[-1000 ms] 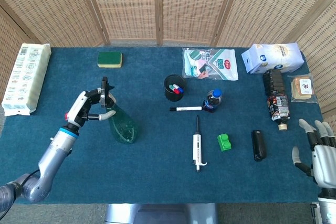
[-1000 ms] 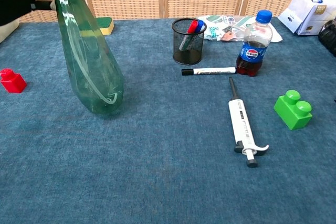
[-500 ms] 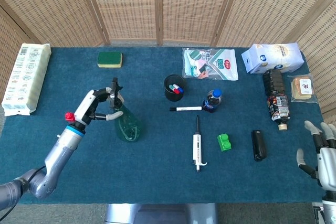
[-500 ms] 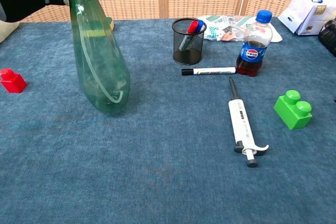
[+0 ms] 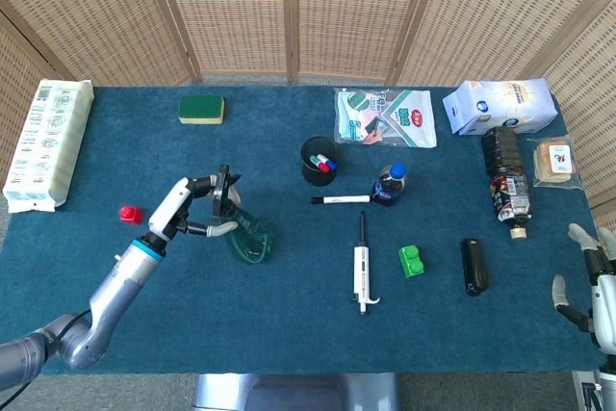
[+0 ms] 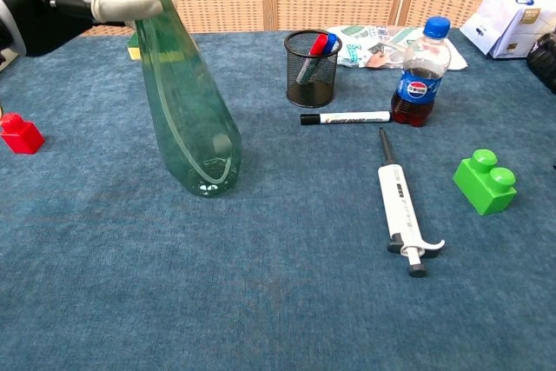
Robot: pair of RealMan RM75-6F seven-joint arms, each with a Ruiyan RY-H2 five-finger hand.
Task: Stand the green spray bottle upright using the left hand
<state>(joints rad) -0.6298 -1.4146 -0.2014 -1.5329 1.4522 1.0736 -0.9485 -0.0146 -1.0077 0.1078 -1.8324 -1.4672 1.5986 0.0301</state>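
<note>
- The green spray bottle (image 6: 187, 110) is seen in the left half of the table (image 5: 289, 324), about midway between the near and far edges, with its base on the blue cloth.
- The left hand (image 5: 197, 209) is clamped around the bottle's neck, just below the black spray head.
- The bottle's long axis is nearly vertical; in the chest view a slight lean of the top toward the left edge is visible.
- The hand sits above and to the left of the base, so the remaining tilt is judged to be corrected by moving the top rightward.
- The right hand (image 5: 602, 288) is held off the right near corner, fingers apart and holding nothing, well apart from the bottle.
</note>
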